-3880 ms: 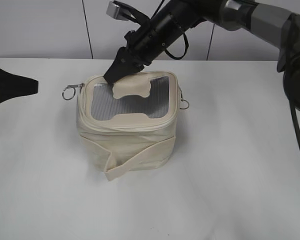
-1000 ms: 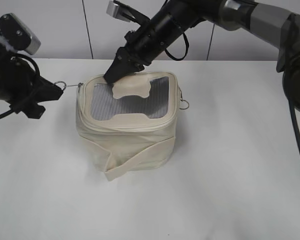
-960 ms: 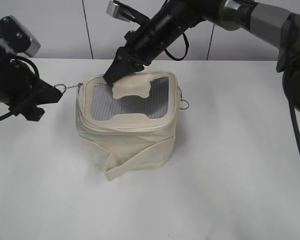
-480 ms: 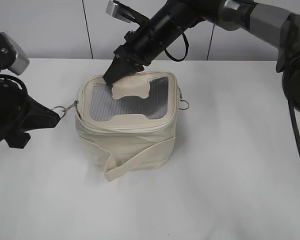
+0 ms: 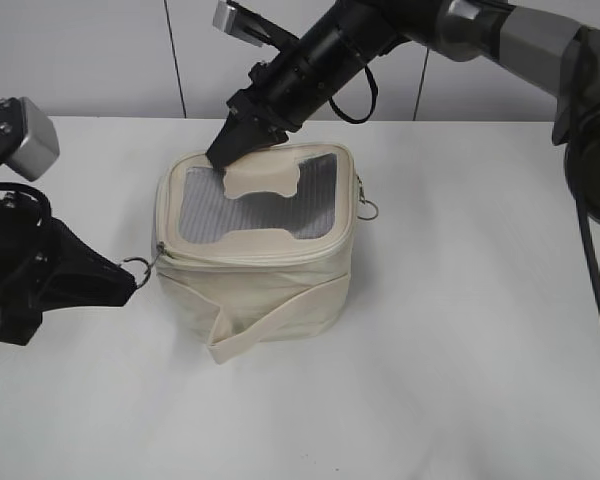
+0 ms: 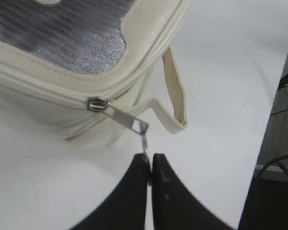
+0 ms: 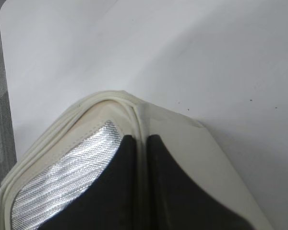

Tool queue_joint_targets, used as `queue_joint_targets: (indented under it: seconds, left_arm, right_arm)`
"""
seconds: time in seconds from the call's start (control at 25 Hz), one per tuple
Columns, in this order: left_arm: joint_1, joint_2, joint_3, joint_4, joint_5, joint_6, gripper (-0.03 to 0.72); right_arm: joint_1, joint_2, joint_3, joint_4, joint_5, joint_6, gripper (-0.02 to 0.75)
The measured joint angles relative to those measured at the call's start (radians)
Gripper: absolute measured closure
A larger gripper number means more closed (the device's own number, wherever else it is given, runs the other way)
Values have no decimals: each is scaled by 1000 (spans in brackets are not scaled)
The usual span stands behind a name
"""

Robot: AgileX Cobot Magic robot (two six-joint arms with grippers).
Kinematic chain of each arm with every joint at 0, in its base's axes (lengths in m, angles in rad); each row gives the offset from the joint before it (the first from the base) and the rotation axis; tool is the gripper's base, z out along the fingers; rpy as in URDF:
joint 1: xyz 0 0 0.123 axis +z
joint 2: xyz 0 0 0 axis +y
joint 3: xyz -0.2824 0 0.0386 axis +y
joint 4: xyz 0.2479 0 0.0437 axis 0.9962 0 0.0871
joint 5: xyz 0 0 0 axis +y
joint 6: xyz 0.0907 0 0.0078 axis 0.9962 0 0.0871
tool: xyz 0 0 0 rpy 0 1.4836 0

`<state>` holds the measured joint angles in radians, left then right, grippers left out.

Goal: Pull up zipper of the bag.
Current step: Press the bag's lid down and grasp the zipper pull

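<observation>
Bag (image 5: 252,255) on worktop (image 5: 460,350); left claw (image 6: 149,165) pinched on zipper (image 6: 97,104) ring at front-left corner; right claw (image 7: 138,143) closed, pressing lid's rear edge; risk: thin ring slipping free if pull angles sideways.

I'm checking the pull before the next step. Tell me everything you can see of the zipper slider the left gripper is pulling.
The slider is small and silver, of metal by its look, sitting on the cream zipper track under the lid's edge, at the bag's front-left corner. A flat pull tab slants from it to a thin ring, drawn taut. The left gripper is shut on the ring, its black fingertips pressed together. Behind the slider the track looks closed.
</observation>
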<state>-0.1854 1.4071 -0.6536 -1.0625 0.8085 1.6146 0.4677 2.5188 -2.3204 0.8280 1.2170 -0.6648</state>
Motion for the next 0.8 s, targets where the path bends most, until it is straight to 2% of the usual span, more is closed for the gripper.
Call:
queue_joint_targets:
  seconds: [0.12,0.36,0.48,0.64,0.8]
  left_arm:
    - [-47,0,0,1,-16,-1,697]
    - [-279,4,0,-83,-227,-3,697]
    - [-371,23,1,-126,-322,-3,697]
    - [-453,69,-40,-146,-384,-3,697]
    - [-473,120,-102,-154,-388,-3,697]
  right_arm:
    - [0,0,0,1,0,1,687]
    - [0,0,0,1,0,1,687]
    - [0,0,0,1,0,1,689]
    - [0,0,0,2,0,2,689]
    - [0,0,0,2,0,2,690]
